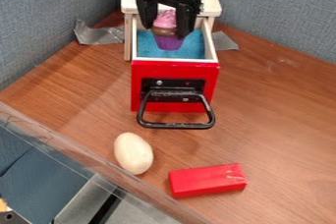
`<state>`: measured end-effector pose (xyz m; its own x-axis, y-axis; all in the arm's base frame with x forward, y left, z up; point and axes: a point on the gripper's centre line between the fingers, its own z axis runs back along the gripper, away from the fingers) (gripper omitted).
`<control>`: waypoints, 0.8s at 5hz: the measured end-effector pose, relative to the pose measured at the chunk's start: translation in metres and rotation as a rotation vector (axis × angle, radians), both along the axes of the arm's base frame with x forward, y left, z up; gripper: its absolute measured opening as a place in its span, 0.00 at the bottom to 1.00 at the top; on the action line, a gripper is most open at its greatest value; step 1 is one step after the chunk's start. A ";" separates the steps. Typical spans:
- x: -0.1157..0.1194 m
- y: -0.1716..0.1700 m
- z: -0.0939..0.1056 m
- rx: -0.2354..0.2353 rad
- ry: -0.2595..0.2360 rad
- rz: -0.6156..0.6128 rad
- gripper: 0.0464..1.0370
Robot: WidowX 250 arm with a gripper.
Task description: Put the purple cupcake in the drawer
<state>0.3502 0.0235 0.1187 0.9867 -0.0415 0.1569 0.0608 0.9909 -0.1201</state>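
Claw [166,29]: hanging over the drawer [207,73], holding the purple cupcake [167,31], its fingers standing apart by the cupcake's width
Cupcake: pointing its pink top upward, showing against the drawer's blue lining [191,48]
Drawer: standing open
White egg [133,153]: lying on the worktop [275,129] in front of the drawer
Red block [207,180]: lying farther out from the drawer

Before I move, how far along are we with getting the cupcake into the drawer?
Done: the drawer is open, its blue lining exposed. In hand: the gripper holds the purple cupcake between its fingers at the opening. Left: set it down inside and let go. I can't tell whether its base touches the lining.
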 end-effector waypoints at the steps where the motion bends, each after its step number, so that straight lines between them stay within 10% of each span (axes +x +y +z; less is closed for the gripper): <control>1: 0.006 -0.006 -0.008 0.003 -0.004 -0.007 0.90; 4: 0.001 -0.005 -0.001 0.015 -0.005 -0.007 0.96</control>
<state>0.3510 0.0186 0.1179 0.9857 -0.0505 0.1608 0.0680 0.9921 -0.1051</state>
